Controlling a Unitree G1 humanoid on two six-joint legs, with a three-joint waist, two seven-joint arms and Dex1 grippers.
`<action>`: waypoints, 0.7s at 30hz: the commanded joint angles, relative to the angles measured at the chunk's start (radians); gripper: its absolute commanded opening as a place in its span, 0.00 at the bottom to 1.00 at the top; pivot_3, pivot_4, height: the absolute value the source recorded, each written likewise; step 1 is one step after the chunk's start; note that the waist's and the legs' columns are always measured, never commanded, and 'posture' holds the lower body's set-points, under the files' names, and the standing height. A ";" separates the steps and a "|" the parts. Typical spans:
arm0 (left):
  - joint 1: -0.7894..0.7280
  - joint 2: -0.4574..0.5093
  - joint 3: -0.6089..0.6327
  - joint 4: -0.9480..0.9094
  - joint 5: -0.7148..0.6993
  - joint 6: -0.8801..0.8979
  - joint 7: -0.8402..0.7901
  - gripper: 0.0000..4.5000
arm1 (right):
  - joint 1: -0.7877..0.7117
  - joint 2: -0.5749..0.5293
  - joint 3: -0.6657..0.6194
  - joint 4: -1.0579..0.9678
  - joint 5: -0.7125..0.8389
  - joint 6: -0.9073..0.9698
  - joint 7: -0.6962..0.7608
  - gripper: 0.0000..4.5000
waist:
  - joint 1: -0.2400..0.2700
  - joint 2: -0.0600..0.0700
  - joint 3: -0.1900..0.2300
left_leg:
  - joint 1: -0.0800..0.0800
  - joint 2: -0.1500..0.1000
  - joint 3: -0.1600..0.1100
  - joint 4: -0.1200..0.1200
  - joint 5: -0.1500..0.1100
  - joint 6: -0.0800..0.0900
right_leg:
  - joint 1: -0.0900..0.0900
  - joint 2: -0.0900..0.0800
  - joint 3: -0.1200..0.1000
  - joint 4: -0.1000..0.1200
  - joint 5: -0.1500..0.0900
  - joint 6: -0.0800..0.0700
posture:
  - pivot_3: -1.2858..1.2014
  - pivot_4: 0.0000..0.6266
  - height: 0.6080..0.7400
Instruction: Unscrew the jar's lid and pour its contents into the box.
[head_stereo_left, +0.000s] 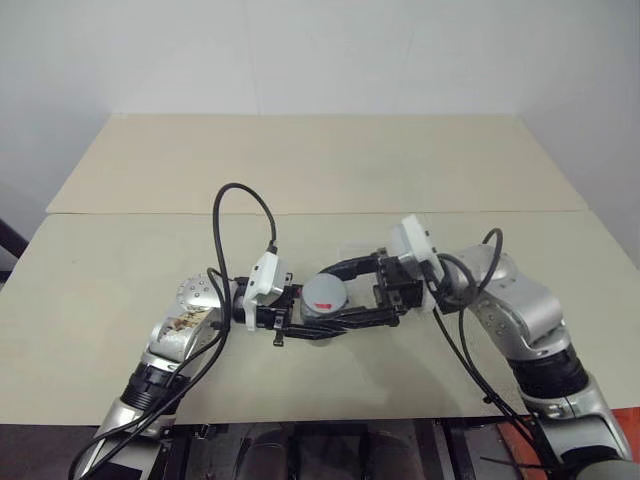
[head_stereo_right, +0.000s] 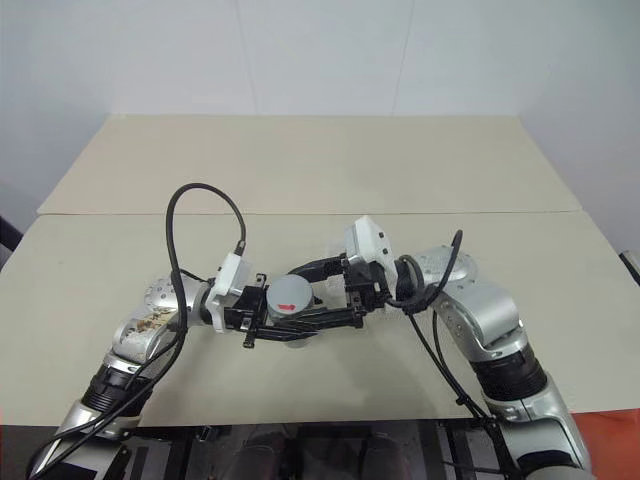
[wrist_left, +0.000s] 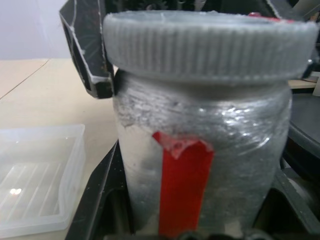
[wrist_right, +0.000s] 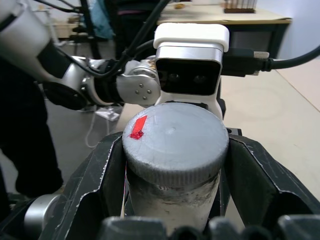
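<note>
Both arms meet over the near middle of the counter (head_stereo_left: 330, 170), pointing at each other. Left fingers (head_stereo_left: 300, 322) pinch the jar (wrist_left: 205, 165) round its body, holding it upright above the counter; a red strip runs down its side. Right fingers (wrist_right: 100, 170) clamp the lid (wrist_right: 175, 142) from both sides, and the lid sits on the jar with its small red mark facing up. Beside the jar the box (wrist_left: 35, 175) rests on the counter. Whether anything lies inside the jar cannot be told.
</note>
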 joint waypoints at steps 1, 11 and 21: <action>0.002 0.025 0.056 -0.029 -0.044 -0.018 -0.020 0.44 | -0.001 -0.037 -0.055 0.048 0.014 -0.013 0.054 0.62 | 0.000 0.000 0.000 | 0.000 0.000 0.000 0.000 0.000 0.000 | 0.000 0.000 0.000 0.000 0.000 0.000 | 0.52 0.24 1.00; 0.015 0.001 0.078 0.012 -0.019 -0.042 0.025 0.44 | 0.074 -0.024 -0.161 -0.070 0.021 0.004 -0.125 0.99 | 0.001 0.000 0.000 | 0.000 0.001 0.000 0.001 0.000 0.000 | 0.000 0.000 0.000 0.001 0.000 0.000 | 0.52 0.24 1.00; -0.015 -0.044 0.107 0.109 0.064 -0.101 0.185 0.44 | 0.213 0.032 -0.213 -0.465 -0.045 0.147 -0.594 0.99 | 0.000 0.000 0.000 | 0.000 0.001 0.000 0.001 0.000 0.000 | 0.000 0.000 0.000 0.002 0.000 0.000 | 0.52 0.24 1.00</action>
